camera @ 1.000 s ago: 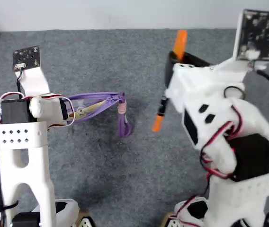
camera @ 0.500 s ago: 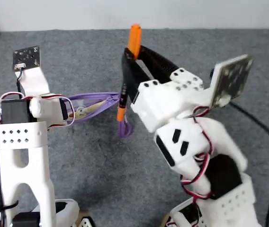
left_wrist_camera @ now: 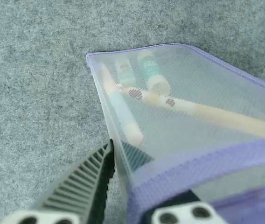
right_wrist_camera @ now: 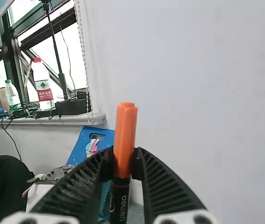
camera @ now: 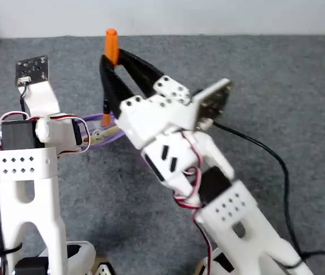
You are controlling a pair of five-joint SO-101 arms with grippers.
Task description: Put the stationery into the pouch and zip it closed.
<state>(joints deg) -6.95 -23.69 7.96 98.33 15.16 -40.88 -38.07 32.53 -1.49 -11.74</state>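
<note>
My left gripper (camera: 88, 137) holds up a translucent pouch (camera: 112, 134) with purple trim by its edge. In the left wrist view the pouch (left_wrist_camera: 179, 116) holds pencils (left_wrist_camera: 118, 107) and pens, and the left gripper (left_wrist_camera: 123, 163) is shut on its edge. My right gripper (camera: 112, 57) is shut on a black marker with an orange cap (camera: 111, 41). The marker stands nearly upright, its lower orange end (camera: 106, 119) over the pouch. In the right wrist view the marker (right_wrist_camera: 124, 135) sits between the black fingers (right_wrist_camera: 88, 179) of the right gripper (right_wrist_camera: 122, 165).
A grey mat (camera: 277, 86) covers the table, with a white wall (camera: 208, 17) behind it. The right arm's body (camera: 179, 154) lies across the middle, and its black cable (camera: 265, 154) trails to the right. The right wrist view looks out at a window sill with bottles (right_wrist_camera: 41, 88).
The right arm has swung left with the marker, from the right side of the mat to over the pouch. The left arm and pouch have stayed still.
</note>
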